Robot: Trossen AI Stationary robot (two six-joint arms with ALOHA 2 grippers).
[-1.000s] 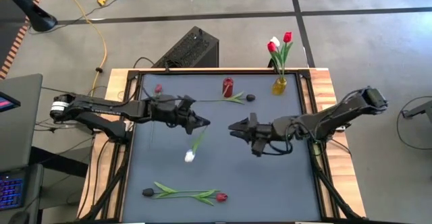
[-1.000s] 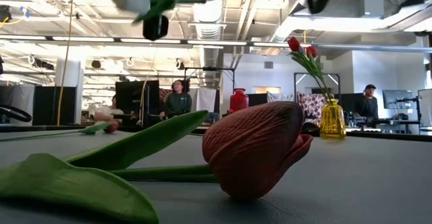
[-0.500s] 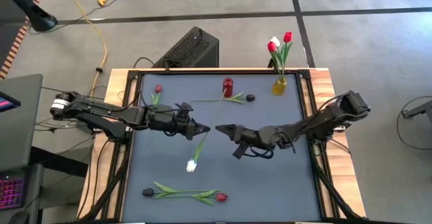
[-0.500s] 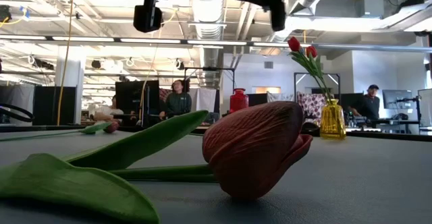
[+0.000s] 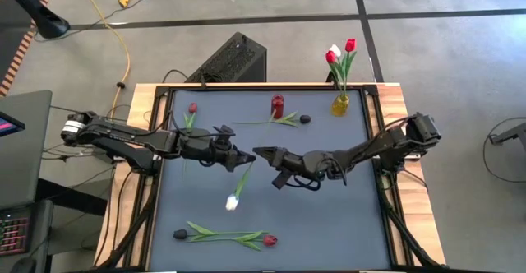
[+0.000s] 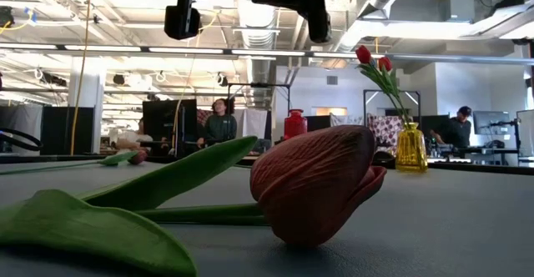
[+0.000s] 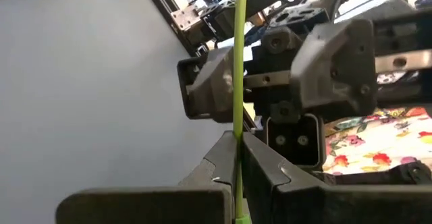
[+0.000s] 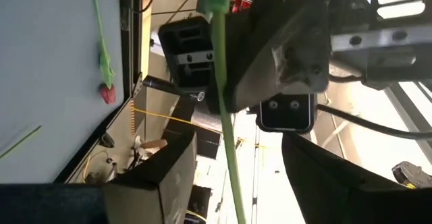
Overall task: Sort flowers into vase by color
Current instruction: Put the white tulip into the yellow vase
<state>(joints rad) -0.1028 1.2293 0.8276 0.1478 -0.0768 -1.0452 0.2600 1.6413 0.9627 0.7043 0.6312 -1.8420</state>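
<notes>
While left gripper (image 7: 237, 158) fingers pinch thin green stem (image 7: 238, 62), right gripper (image 5: 261, 155) fingers spread — angular, dark.

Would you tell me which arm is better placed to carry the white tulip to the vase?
The right: its open pincer brackets the white tulip's stem beside the left pincer, and the yellow vase stands on its side.

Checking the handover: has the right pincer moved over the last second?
Yes. In the high view the right pincer has travelled leftward, away from the yellow glass vase at the table's far edge, to the left pincer, which grips the white tulip's green stem.
</notes>
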